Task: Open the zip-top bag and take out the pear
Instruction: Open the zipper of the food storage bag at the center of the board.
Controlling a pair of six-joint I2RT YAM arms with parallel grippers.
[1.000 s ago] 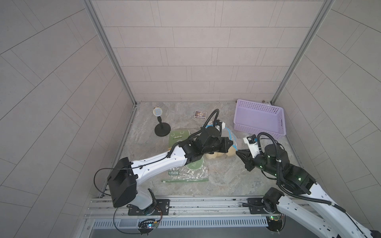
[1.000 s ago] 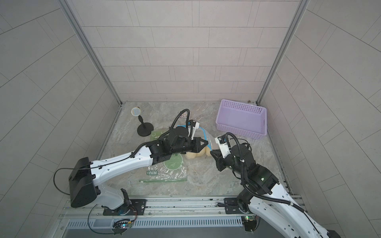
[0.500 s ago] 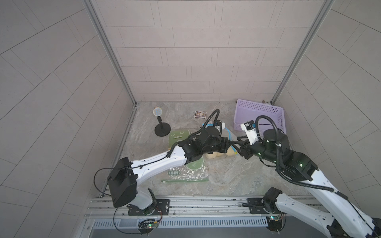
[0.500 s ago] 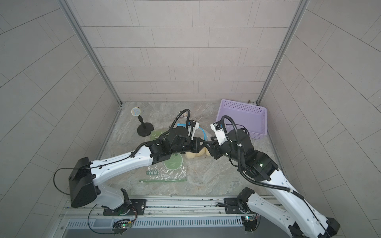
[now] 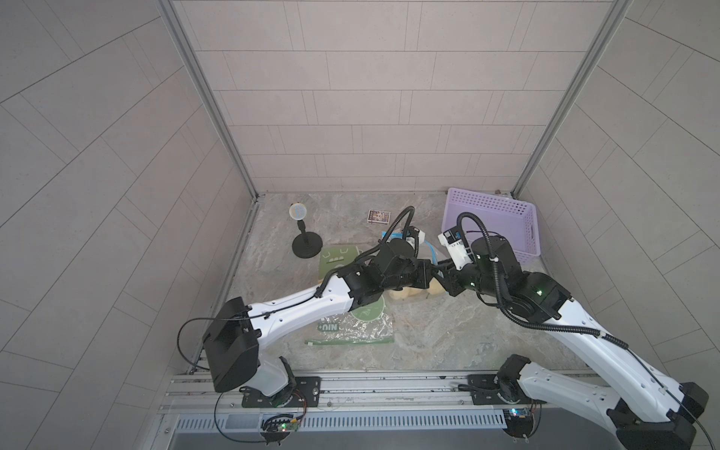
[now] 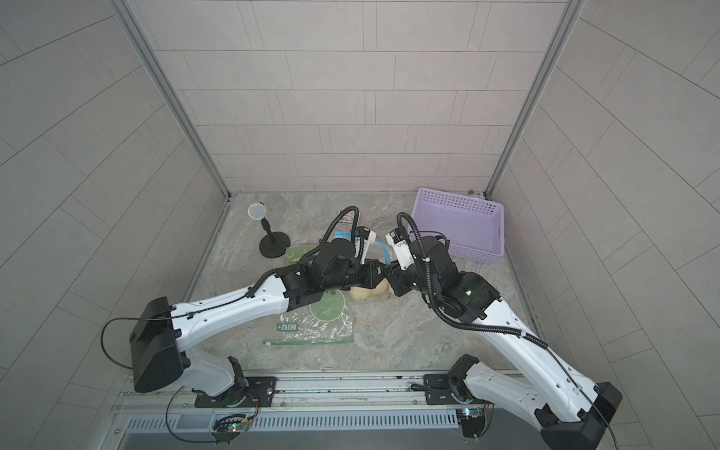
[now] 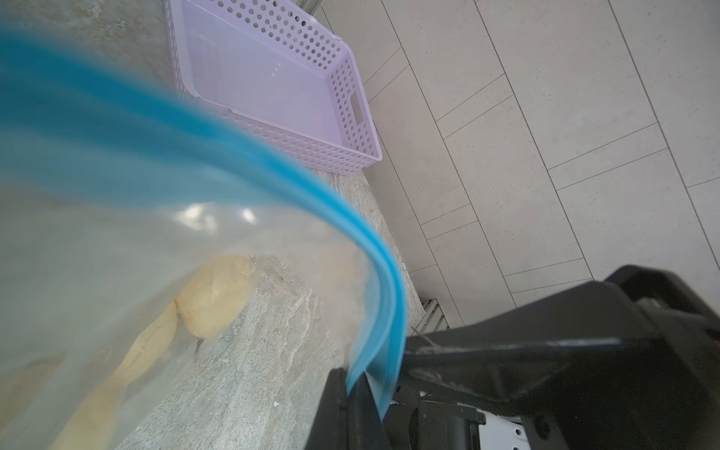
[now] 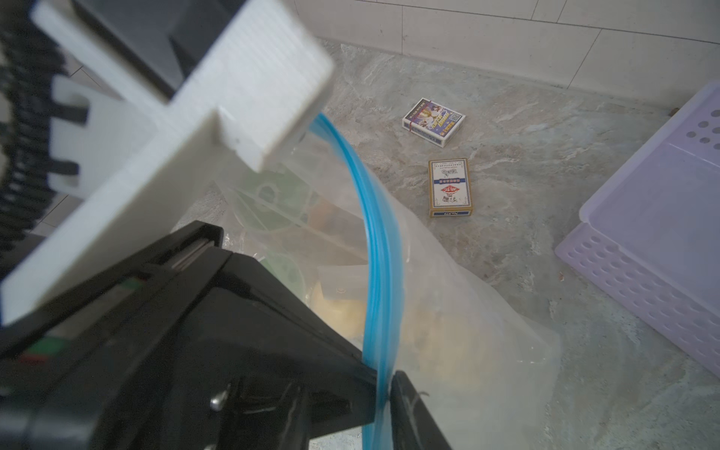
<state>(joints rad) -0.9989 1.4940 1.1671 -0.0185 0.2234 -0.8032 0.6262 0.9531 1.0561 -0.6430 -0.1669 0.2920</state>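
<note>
- Left tool (image 7: 356, 405) pinches the blue zip strip (image 7: 272, 163) of the zip-top bag (image 8: 448, 311).
- Right tool (image 8: 385, 405) straddles that strip; cannot tell whether it pinches.
- Pear (image 7: 212, 304) sits inside the bag, on the counter (image 5: 428, 339) near the purple basket (image 5: 491, 222).

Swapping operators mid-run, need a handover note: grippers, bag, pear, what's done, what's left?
Left gripper: shut on the blue zip strip of the zip-top bag.
Right gripper: fingers either side of the same strip, close beside the left; firm grip not clear.
Pear: inside the bag, whose bottom rests on the table.
Done: both grippers at the zip.
Left: pull the zip apart (looks shut where visible), then take the pear out.
</note>
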